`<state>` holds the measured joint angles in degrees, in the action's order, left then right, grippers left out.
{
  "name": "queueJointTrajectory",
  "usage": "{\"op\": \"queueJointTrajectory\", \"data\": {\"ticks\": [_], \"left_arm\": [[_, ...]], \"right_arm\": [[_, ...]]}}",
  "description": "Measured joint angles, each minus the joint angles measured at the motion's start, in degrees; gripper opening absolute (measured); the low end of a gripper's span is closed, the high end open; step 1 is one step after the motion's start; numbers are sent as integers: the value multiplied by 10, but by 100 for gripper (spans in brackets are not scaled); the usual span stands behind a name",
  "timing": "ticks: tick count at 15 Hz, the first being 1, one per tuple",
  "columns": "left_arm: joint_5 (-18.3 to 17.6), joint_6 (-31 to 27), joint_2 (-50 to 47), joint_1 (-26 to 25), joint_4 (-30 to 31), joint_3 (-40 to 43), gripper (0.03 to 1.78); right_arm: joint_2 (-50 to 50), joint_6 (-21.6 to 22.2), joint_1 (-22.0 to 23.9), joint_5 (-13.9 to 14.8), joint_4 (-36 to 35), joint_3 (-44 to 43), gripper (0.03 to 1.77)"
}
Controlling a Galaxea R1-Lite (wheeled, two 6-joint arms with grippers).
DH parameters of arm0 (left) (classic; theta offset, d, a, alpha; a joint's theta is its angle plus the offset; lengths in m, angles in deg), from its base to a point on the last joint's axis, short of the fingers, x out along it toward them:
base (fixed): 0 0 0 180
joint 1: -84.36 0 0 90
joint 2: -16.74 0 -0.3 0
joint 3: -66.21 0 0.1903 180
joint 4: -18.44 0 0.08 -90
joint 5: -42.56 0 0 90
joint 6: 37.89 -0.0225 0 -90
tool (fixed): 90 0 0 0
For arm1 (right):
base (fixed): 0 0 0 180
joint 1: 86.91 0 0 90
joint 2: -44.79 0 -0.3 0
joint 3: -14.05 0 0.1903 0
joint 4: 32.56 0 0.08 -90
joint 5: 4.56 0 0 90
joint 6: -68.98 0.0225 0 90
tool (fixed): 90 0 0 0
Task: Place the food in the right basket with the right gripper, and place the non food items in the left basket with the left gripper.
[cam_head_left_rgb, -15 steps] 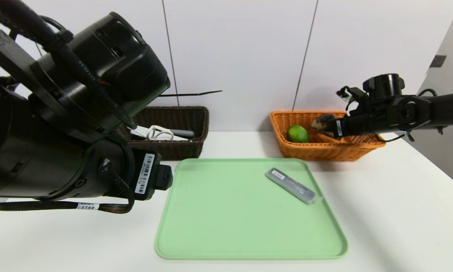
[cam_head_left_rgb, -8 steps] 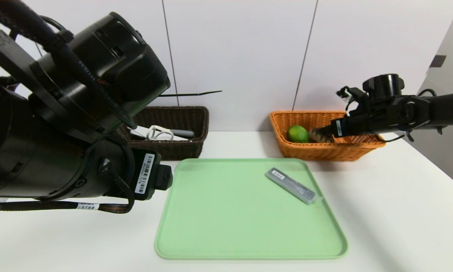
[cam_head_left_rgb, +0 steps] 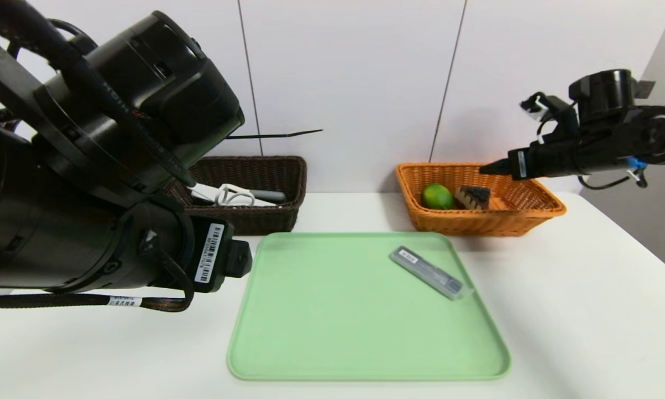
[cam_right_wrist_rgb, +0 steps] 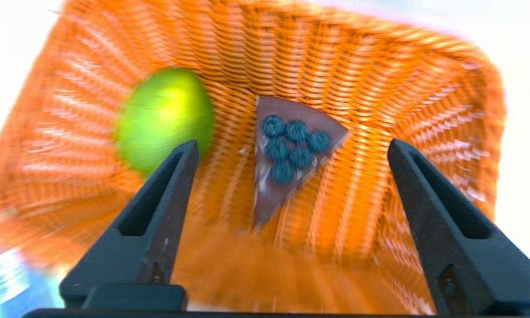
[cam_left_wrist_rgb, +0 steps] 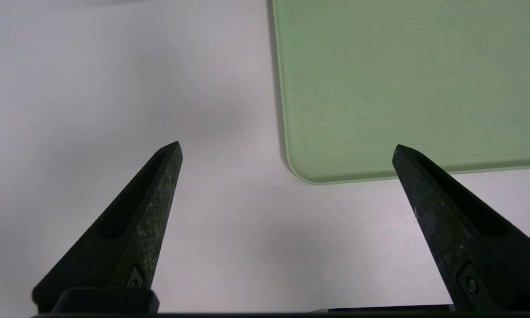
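Left arm: my left arm (cam_head_left_rgb: 138, 149) reaches in from the left side of the head view, large and near, in front of part of the dark basket.
Left jaws: my left gripper (cam_left_wrist_rgb: 287, 148) is poised over the bench (cam_left_wrist_rgb: 221, 247) and a corner of the green tray; its jaws stand wide apart with nothing between them.
Dark basket: the dark brown wicker basket (cam_head_left_rgb: 266, 219) stands on the bench behind the tray, on my left; it holds a white item with a looped white cord (cam_head_left_rgb: 235, 195) and a grey-handled item (cam_head_left_rgb: 269, 195).
Green tray: the tray (cam_head_left_rgb: 338, 316) lies flat on the bench between my arms, in front of the two baskets.
Grey case: a slim, translucent grey case (cam_head_left_rgb: 428, 272) rests aslant on the tray, near its far right corner.
Orange basket: the orange wicker basket (cam_head_left_rgb: 476, 223) stands on my right, behind the tray.
Lime: a green lime (cam_head_left_rgb: 437, 197) sits at the left end of the orange basket.
Cake slice: a wedge of cake topped with dark berries (cam_head_left_rgb: 472, 197) lies in the orange basket, just beside the lime.
Right jaws: my right gripper (cam_right_wrist_rgb: 293, 143) is above the orange basket, its jaws spread and gripping nothing; the cake slice lies below them.
Right arm: my right arm (cam_head_left_rgb: 604, 133) extends inward from the right edge, nearly level, its gripper end slightly lower.
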<state>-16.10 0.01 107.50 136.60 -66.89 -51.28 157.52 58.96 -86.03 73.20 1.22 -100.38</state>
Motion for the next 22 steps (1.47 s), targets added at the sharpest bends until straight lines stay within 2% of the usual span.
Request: {"op": "queueJointTrajectory", "data": {"ticks": [2, 5, 7, 10, 12, 14, 17, 19, 22], "left_arm": [[0, 0, 0, 0, 1, -1, 169], [-1, -13, 3, 0, 24, -3, 169], [-3, -45, 12, 0, 57, -5, 169], [-16, -112, 44, -9, 132, -23, 169], [-54, -154, 78, -23, 184, -50, 169], [-115, -182, 116, -35, 228, -90, 169], [-208, -220, 171, -45, 246, -141, 169], [-234, -248, 203, -48, 265, -151, 169], [-243, -264, 263, -50, 346, -155, 169]], "right_arm": [[-50, 6, -1, -7, 47, 2, 154], [-134, 41, -1, -47, 139, 7, 160], [-191, 50, -1, -69, 188, 27, 162], [-270, 54, 0, -74, 216, 77, 165], [-309, 54, 8, -74, 240, 99, 167], [-338, 53, 11, -75, 268, 120, 168], [-374, 50, 12, -83, 273, 155, 169], [-399, 48, 9, -101, 273, 172, 169], [-419, 48, 6, -103, 273, 182, 169]]}}
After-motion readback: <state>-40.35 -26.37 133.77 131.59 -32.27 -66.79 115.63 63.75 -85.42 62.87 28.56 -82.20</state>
